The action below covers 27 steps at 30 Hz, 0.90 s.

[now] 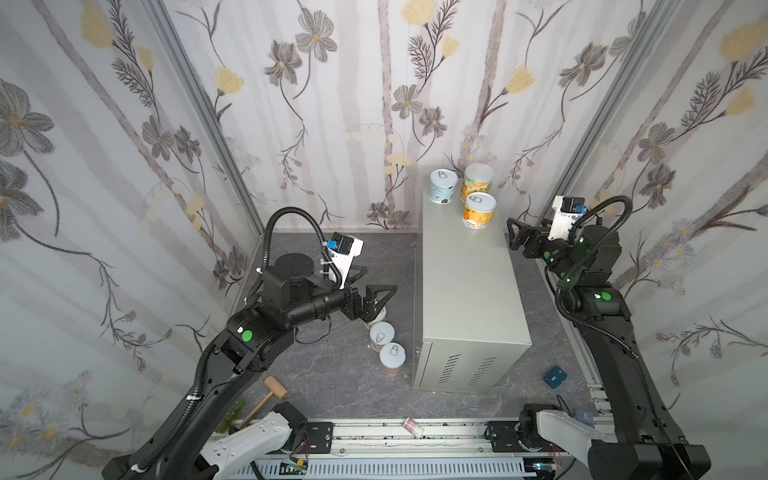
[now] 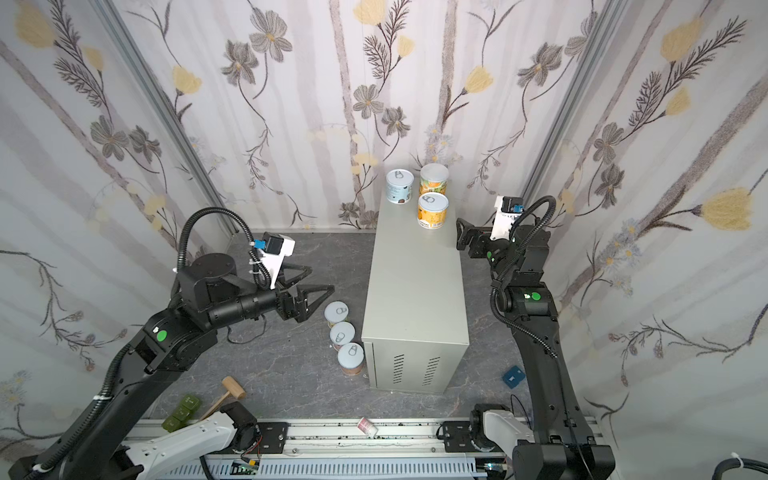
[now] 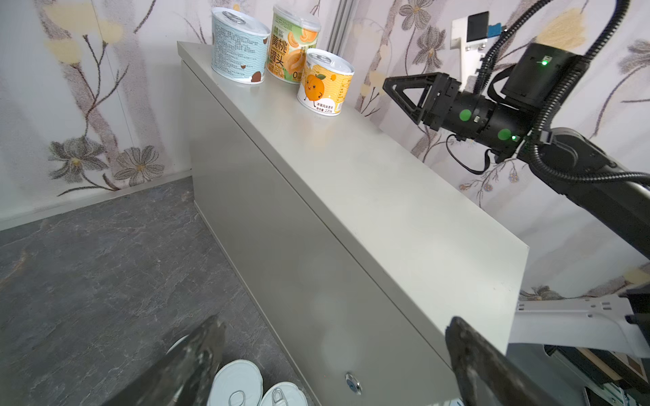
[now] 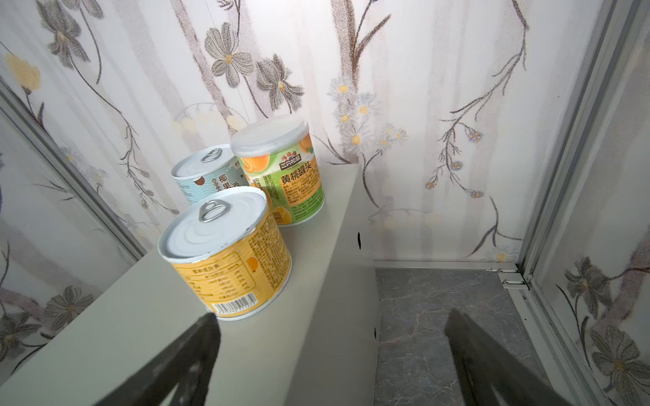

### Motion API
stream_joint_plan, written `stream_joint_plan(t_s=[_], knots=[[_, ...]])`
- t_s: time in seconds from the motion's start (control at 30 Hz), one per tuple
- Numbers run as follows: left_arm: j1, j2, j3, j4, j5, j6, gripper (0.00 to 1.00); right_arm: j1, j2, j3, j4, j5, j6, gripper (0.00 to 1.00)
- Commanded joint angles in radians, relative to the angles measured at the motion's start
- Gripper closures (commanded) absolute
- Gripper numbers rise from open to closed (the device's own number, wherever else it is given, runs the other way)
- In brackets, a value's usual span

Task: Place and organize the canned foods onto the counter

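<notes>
Left arm [image 1: 291, 307] is held high, jaws spread open over the floor cans [image 2: 342, 334]; right arm [image 1: 598, 299] hovers beside the table [image 1: 465, 282], jaws open, empty.

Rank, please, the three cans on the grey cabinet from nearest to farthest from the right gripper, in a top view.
1. Orange-labelled cylindrical tin can, front right.
2. Yellow-green-labelled cylindrical can, back right.
3. Pale blue-labelled cylindrical can, back left.
</notes>
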<state>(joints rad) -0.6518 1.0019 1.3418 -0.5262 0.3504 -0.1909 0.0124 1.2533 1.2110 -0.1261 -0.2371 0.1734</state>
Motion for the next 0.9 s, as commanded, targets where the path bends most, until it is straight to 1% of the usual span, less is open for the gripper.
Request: stream_joint_plan(t_s=[0.0,0.1,0.23,0.3,0.4,0.5,0.6,0.63,0.7,0.77,0.87], knots=[[0.001,0.035,0.032,0.043,-0.050,0.000,0.00,0.048,-0.024,0.006,-0.038,-0.030,-0.048,0.00],[0.001,0.031,0.017,0.087,-0.079,-0.004,0.00,0.172,-0.058,0.034,-0.102,0.061,-0.083,0.00],[0.001,0.009,-0.028,0.126,-0.108,-0.017,0.00,0.318,-0.067,0.041,-0.089,0.130,-0.030,0.00],[0.001,0.003,-0.038,0.129,-0.114,-0.023,0.00,0.407,-0.032,0.070,-0.073,0.195,-0.012,0.00],[0.001,-0.011,-0.045,0.126,-0.118,-0.031,0.00,0.503,0.052,0.118,-0.030,0.265,0.010,0.00],[0.001,-0.037,-0.047,0.106,-0.140,-0.027,0.00,0.567,0.150,0.181,0.002,0.347,0.032,0.00],[0.001,-0.062,-0.050,0.082,-0.167,-0.020,0.00,0.604,0.243,0.243,0.034,0.407,0.071,0.00],[0.002,-0.069,-0.051,0.076,-0.171,-0.019,0.00,0.620,0.276,0.272,0.033,0.443,0.078,0.00],[0.002,-0.081,-0.057,0.071,-0.177,-0.019,0.00,0.654,0.356,0.356,0.008,0.505,0.078,0.00],[0.002,-0.088,-0.062,0.070,-0.181,-0.022,0.00,0.681,0.446,0.443,-0.035,0.590,0.091,0.00],[0.003,-0.098,-0.064,0.065,-0.187,-0.022,0.00,0.706,0.540,0.547,-0.091,0.715,0.112,0.00]])
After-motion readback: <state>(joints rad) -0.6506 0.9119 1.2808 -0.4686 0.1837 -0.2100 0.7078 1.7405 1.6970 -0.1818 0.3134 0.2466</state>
